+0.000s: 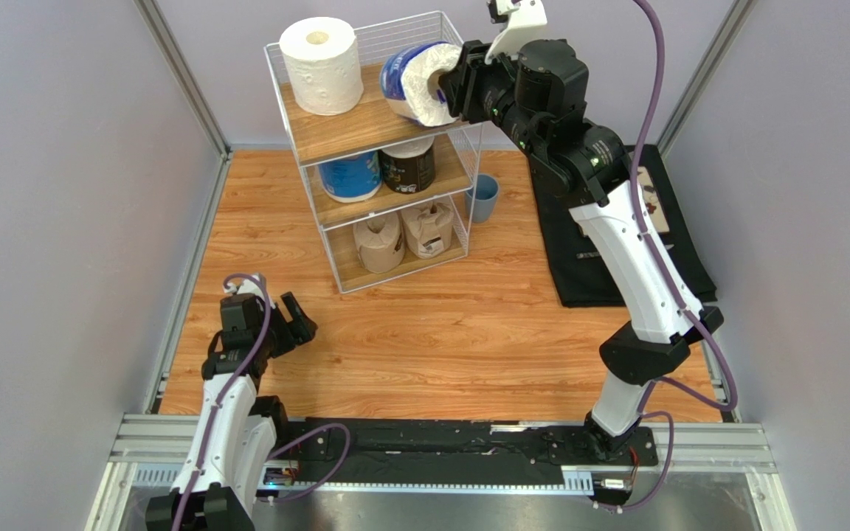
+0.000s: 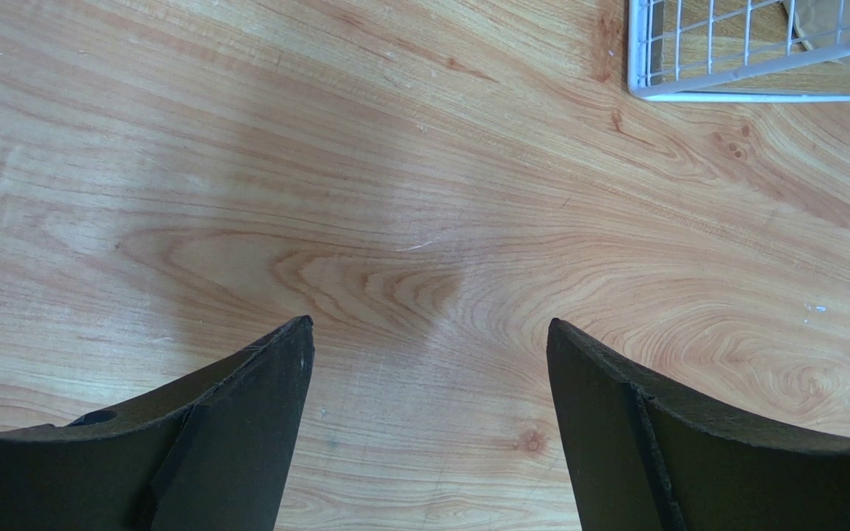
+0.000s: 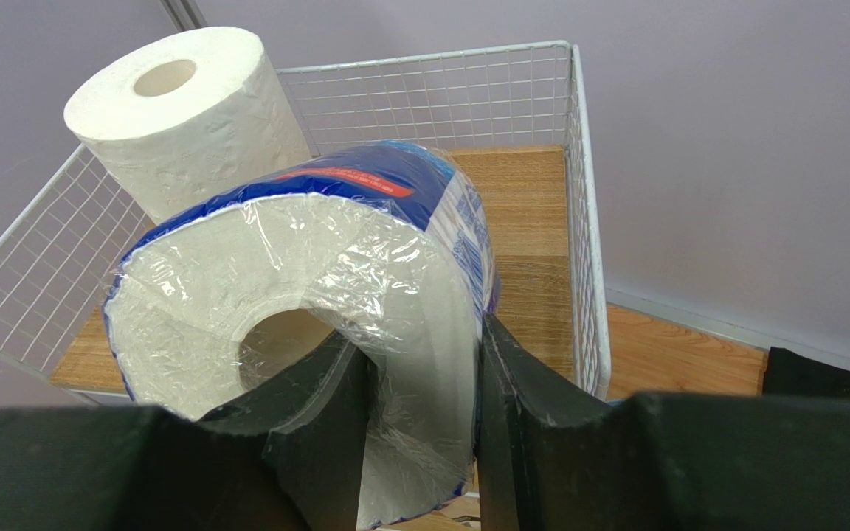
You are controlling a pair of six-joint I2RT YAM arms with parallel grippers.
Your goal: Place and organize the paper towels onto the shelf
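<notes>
**A:** What is at the left?

**B:** A pale grey wall [image 1: 53, 221]. Next to it the left gripper [image 2: 429, 337] hangs low over the wooden tabletop [image 1: 452, 332], fingers [image 2: 252, 420] spread wide with nothing between them (only bare wood grain below).

**A:** And the shelf?

**B:** The white wire shelf [image 1: 285, 83] stands at the far middle of the table. On the top tier, 1 plain white roll [image 1: 321, 64] stands upright at the left. To its right, a blue-wrapped paper towel roll [image 1: 418, 83] lies on its side. On the middle tier, a second blue roll [image 1: 350, 175] and a dark-wrapped roll [image 1: 407, 166] sit side by side. On the bottom tier are 2 brown-paper rolls [image 1: 380, 241].

**A:** What has the one on its side?

**B:** The right gripper [image 3: 418, 337]. It has 1 finger in the core and 1 outside, clamping the roll's wall. I cannot tell whether the roll touches the board.

**A:** Further right?

**B:** A blue cup [image 1: 484, 197] sits just beside the shelf, then a black mat [image 1: 618, 243], then another grey wall [image 1: 806, 221].
</notes>
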